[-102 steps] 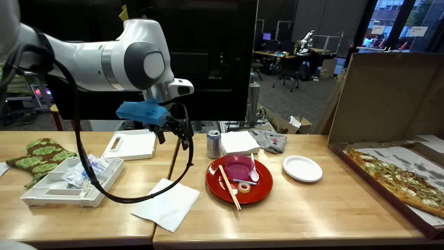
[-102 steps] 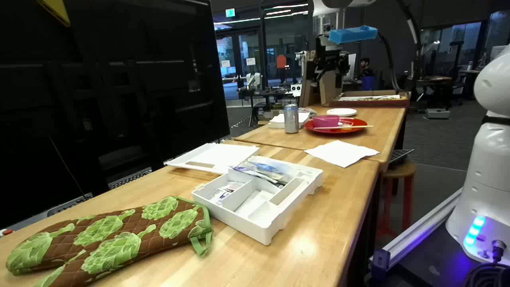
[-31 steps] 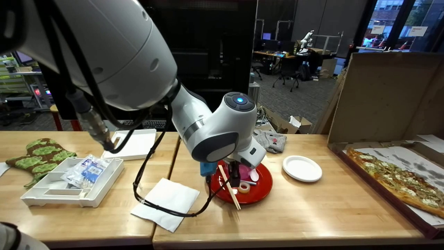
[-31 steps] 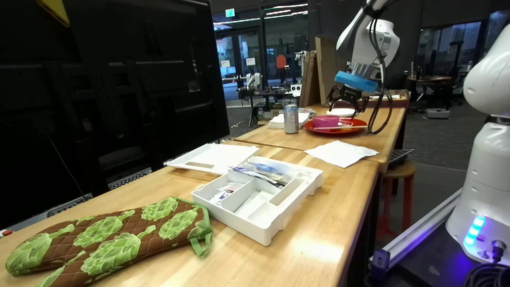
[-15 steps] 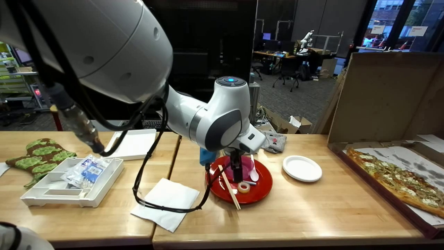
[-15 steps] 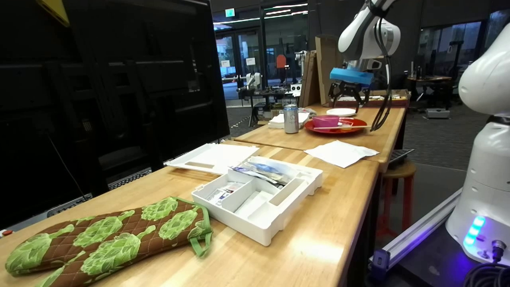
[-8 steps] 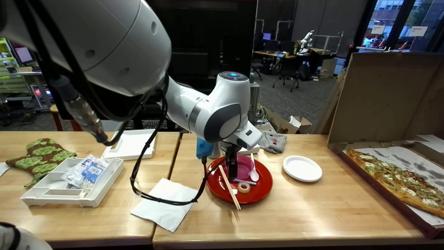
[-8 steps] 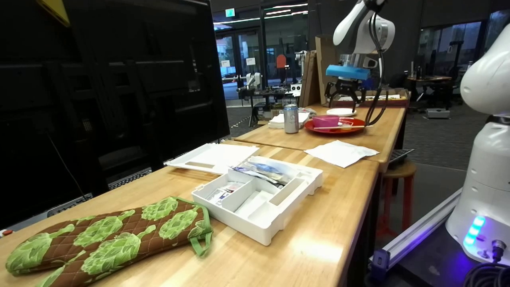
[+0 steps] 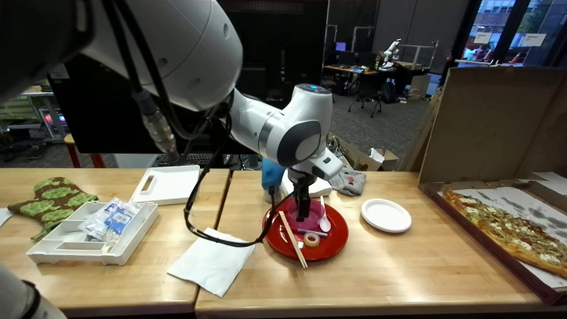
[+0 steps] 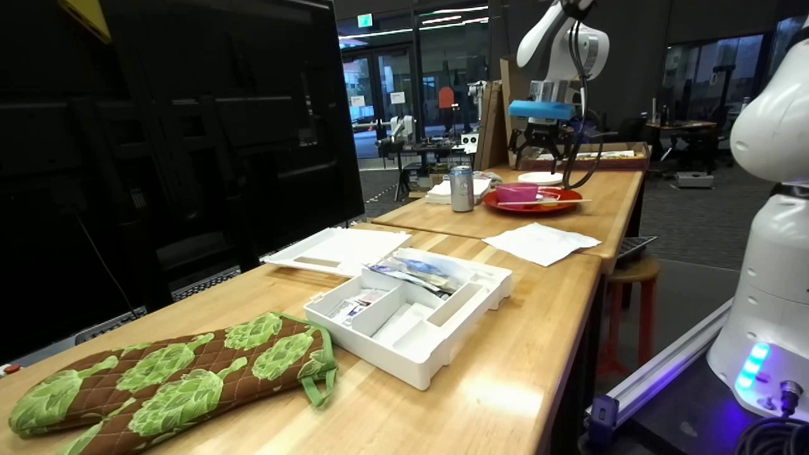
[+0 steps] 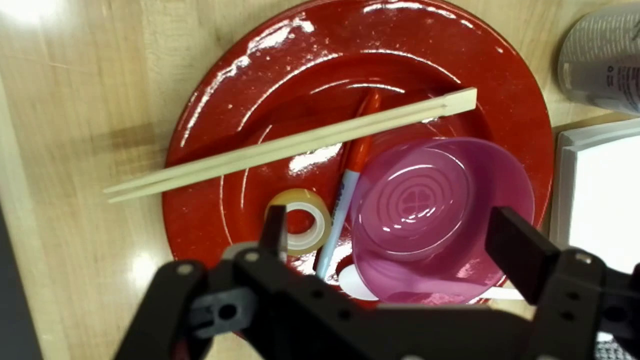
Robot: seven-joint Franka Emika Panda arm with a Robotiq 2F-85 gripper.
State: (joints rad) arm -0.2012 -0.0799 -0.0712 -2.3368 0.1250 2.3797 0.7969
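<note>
In an exterior view, hovers fingers-down with the hand [image 9: 302,216] over the red plate [image 9: 334,246] on the counter [image 9: 376,274].

In an exterior view, seems to leave a gap between fingertips and everything beneath; off to a side of the hand, lower, note the can [image 10: 462,189].

In the wrist view, spreads both fingers wide and grips nothing. Look between them, below the hand, for the purple bowl [image 11: 415,200], standing on the red plate, closer to one finger and overlapped by its tip. Find the tape roll [image 11: 300,197] partly behind the opposite fingertip, the marker [image 11: 342,210] between tape roll and bowl, the chopsticks [image 11: 300,143] out ahead of the fingers, and the spoon [image 11: 354,284] partly seen through the bowl. Best, judging from here: shift the hand off the tape roll before any lowering, so as not to press on it or sweep in the marker. Go down straight, clear of the chopsticks; touch evenly, expecting a light bowl apt to skid on the glossy plate.
</note>
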